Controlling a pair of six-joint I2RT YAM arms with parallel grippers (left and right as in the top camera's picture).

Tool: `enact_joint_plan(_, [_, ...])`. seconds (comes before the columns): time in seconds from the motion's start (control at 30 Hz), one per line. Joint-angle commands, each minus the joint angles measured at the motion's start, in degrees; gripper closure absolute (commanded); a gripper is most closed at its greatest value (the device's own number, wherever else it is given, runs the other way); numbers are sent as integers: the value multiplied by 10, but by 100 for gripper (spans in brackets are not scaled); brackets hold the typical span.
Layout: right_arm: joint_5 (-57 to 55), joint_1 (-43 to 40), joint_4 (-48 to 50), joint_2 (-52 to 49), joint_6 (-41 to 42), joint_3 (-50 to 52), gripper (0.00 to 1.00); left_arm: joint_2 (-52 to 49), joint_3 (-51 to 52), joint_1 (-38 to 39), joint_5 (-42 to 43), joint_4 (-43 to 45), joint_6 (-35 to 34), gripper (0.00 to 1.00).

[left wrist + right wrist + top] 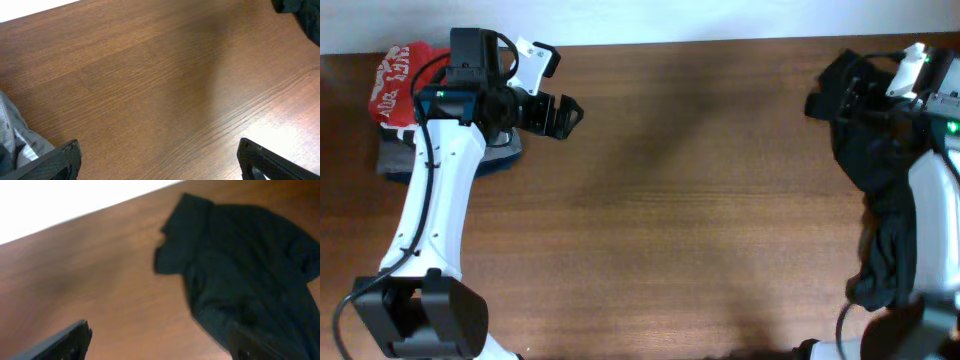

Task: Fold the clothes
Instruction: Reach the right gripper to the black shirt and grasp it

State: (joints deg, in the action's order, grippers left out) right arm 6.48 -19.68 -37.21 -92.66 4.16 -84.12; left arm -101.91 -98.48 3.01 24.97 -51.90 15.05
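Left hand (160, 164): fingers spread wide, holding nothing, over wooden counter (700, 220); right hand (160, 342): spread wide, nothing pinched; black garment (882, 180): crumpled along counter's right edge, partly under right arm.

Bright, even light with soft shadows (right wrist view noticeably blurred)

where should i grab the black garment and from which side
Probably the loose flap of the black garment that juts out toward the middle of the table. It lies flat while the rest is bunched, so come down from above on that side with the right tool.
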Motion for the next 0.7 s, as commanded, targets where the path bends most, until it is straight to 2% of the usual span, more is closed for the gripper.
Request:
enact_joint_plan(0.0, [-11,-22,38,-70,13,-9,10,-2,-8,1,19,-5,7,1])
enact_joint_plan(0.23, [-10,-25,143,-209,13,-9,9,-2,-8,17,18,-7,7,1])
enact_joint_plan(0.5, [-10,-25,244,-301,12,-9,14,-5,-8,42,16,-7,7,1])
enact_joint_plan(0.57, [-9,-24,267,-317,12,-9,17,-7,-8,46,16,-7,7,1])
enact_joint_plan(0.67, [-7,-22,300,-339,13,-9,27,-13,-8,49,16,-7,7,1])
